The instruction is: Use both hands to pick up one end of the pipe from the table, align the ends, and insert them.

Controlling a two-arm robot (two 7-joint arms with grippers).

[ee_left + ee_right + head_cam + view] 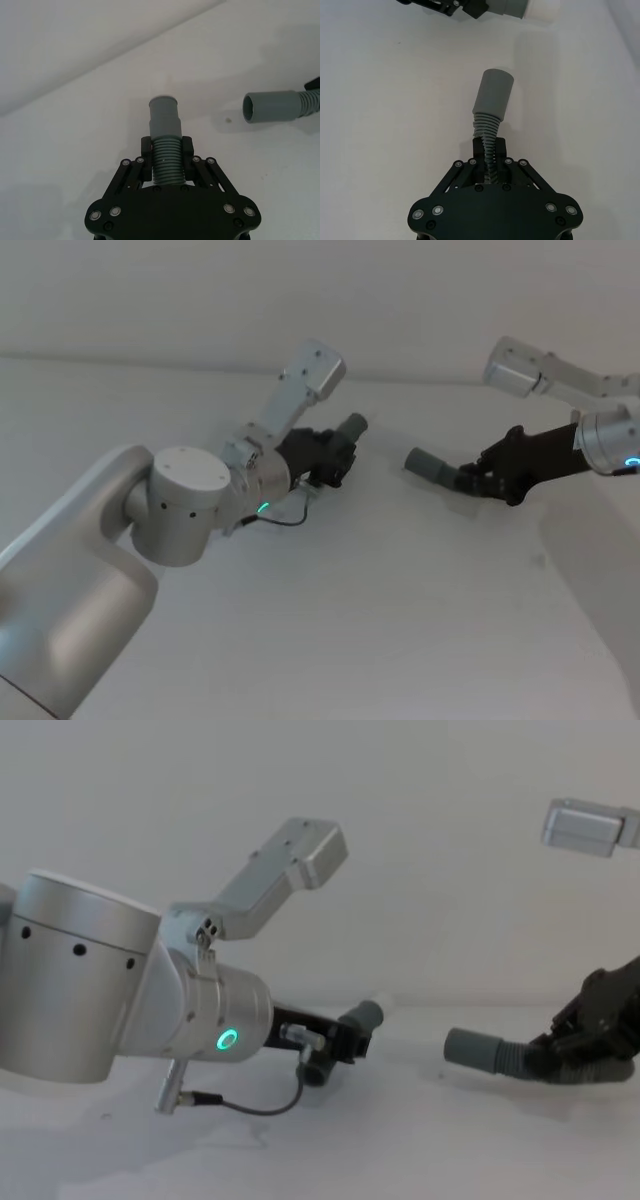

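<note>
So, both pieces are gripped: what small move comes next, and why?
Probably turn the cuff in the left hand to face the open socket in the right hand: both are gripped, but a gap separates them and they point across each other.

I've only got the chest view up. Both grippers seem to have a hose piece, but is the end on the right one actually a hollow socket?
Observer: Yes. The left wrist view looks straight at the end of the right piece, and its cuff's mouth is open and hollow.
Operator: And the end on the left side?
Observer: The right wrist view shows the left piece ending in a narrower whitish tip.
Operator: Where exactly is the left gripper holding?
Observer: The left gripper is shut on the ribbed section just behind the smooth cuff, one finger on each side.
</note>
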